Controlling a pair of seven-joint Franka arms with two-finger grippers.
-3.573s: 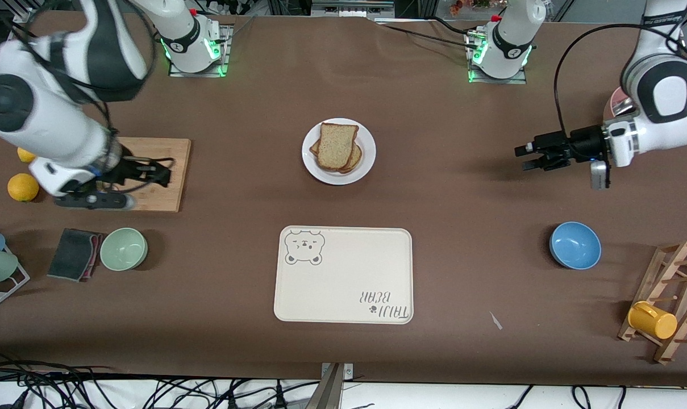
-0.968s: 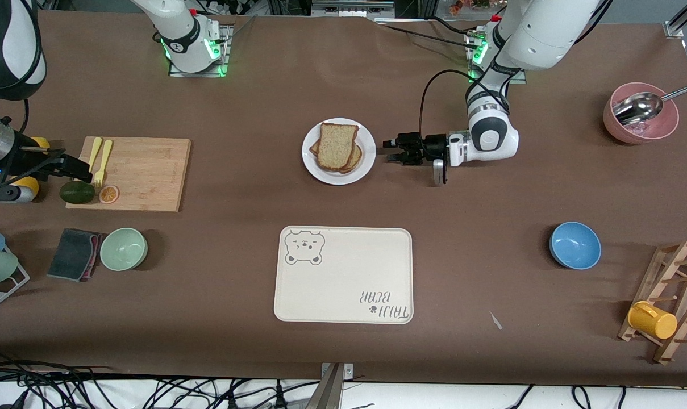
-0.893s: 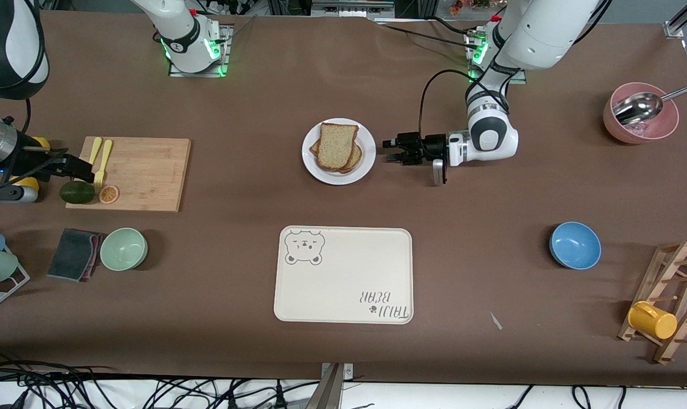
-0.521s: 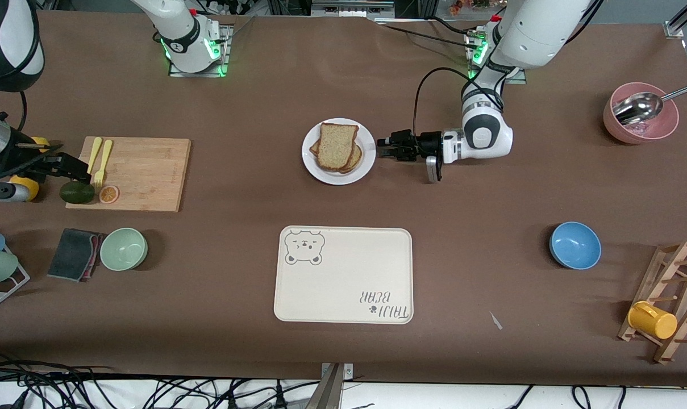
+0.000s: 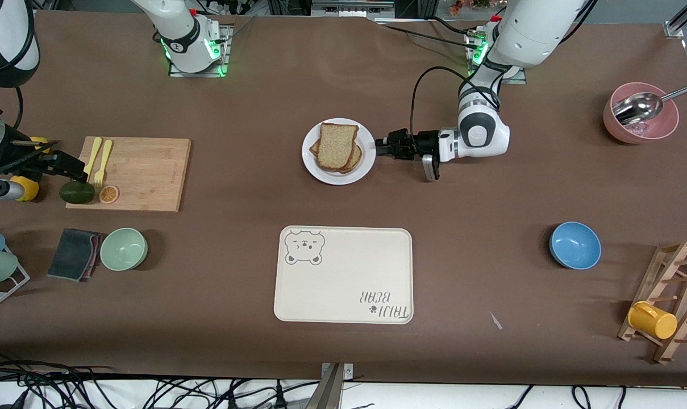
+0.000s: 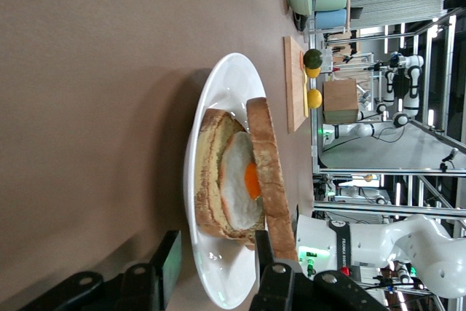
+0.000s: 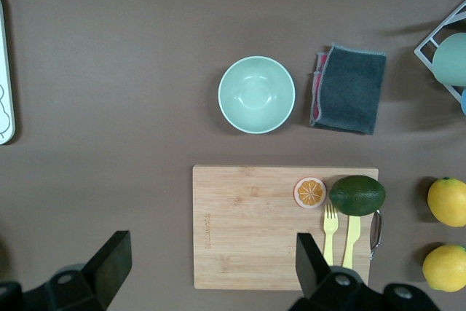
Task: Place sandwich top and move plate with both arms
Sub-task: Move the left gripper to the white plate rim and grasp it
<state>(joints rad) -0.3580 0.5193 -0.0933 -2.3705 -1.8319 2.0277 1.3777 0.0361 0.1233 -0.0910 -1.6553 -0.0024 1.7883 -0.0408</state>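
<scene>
White plate mid-counter with bread slice atop egg sandwich, left hand straddling plate rim, fingers not yet touching, right hand spread over cutting board

Left gripper low, fingers parted; right gripper (waiting) spread wide.

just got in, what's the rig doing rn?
The left claw is low at the rim of the white plate, one finger on each side of the rim, not clamped. The top slice of bread already lies on the egg sandwich on that plate. The right claw hangs open over the cutting board at the right arm's end of the table, waiting. The bear tray, nearer the front camera, holds nothing.
</scene>
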